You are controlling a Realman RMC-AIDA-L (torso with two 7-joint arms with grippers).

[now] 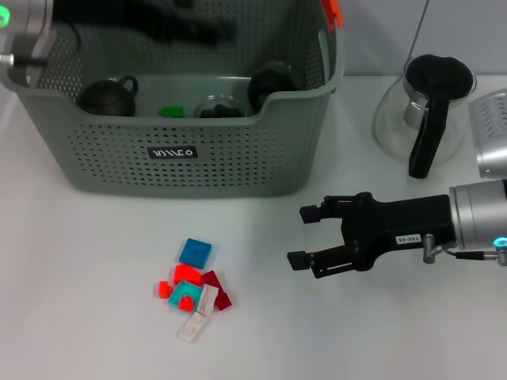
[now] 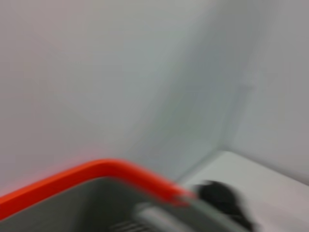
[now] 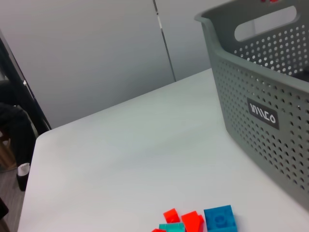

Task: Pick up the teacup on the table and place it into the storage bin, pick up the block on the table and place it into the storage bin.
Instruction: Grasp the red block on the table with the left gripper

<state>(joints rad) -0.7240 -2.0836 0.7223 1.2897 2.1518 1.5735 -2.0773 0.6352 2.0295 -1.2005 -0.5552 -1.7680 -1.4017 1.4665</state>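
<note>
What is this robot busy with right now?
It is tidying small things into the grey-green perforated plastic storage bin at the back of the white table. Dark teacups and a small green block already lie inside. The right gripper hovers open and empty over the table, a little to the right of a heap of small red, blue, teal and clear plastic blocks that lie loose. The left arm is up over the bin's back corner. A glass teapot with a black handle stands to the right.

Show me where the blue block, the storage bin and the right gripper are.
blue block (image 1: 195,252): head view, its top face.
storage bin (image 1: 119,158): head view, perforated front wall beside the label.
right gripper (image 1: 303,235): head view, midway between its open fingers.
</note>
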